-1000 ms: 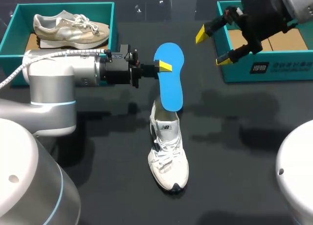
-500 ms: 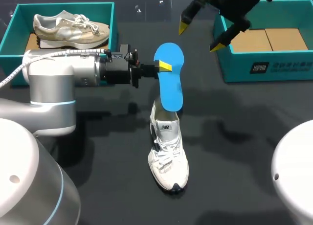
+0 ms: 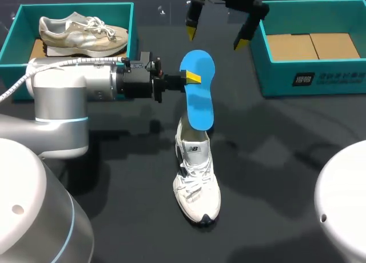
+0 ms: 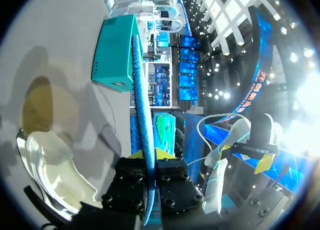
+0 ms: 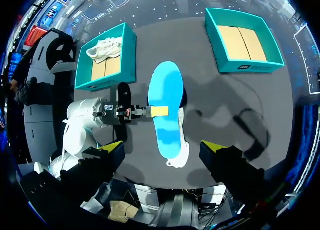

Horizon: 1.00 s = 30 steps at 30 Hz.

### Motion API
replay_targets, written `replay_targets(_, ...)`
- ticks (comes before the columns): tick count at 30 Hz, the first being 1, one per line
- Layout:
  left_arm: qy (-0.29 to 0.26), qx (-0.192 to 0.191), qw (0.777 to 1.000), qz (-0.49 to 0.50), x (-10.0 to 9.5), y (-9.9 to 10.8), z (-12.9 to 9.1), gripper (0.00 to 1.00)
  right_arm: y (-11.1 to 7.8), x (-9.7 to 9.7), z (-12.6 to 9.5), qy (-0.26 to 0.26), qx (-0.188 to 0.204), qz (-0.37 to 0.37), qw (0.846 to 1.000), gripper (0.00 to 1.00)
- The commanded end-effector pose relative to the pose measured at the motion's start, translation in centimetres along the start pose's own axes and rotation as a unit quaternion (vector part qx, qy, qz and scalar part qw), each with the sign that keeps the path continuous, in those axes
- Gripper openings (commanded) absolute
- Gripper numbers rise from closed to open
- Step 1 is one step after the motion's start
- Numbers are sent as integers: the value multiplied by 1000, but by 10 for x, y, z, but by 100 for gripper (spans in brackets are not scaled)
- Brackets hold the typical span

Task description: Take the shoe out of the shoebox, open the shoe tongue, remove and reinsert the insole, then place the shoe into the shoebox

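Above the white shoe [image 3: 196, 180], the bright blue insole [image 3: 198, 91] is pinched at its edge by the left gripper [image 3: 191, 77]. The right gripper [image 3: 215, 38] gapes wide.

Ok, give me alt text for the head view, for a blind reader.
The left pincer is shut on a blue insole, held over the heel end of a white shoe on the dark table. The right pincer hangs open beyond the insole, between the left shoebox, which holds a beige shoe, and the right shoebox.
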State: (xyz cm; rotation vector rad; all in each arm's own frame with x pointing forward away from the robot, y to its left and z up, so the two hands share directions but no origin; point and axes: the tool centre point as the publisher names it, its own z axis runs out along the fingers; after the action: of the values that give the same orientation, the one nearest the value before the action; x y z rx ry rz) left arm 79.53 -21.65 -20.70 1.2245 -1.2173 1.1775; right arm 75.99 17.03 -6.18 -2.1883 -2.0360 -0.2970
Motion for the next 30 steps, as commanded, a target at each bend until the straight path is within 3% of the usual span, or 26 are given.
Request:
replay_targets(1, 1, 0, 1000, 0, -1, 0, 2, 0, 3, 10, 3, -141, -2, 1, 990, 100)
replay_targets(19, 1, 0, 1000, 0, -1, 0, 2, 0, -6, 25, 8, -156, -9, -2, 988, 100)
replay_targets(30, 1, 0, 1000, 0, -1, 0, 2, 0, -7, 3, 4, -72, -18, 16, 997, 100)
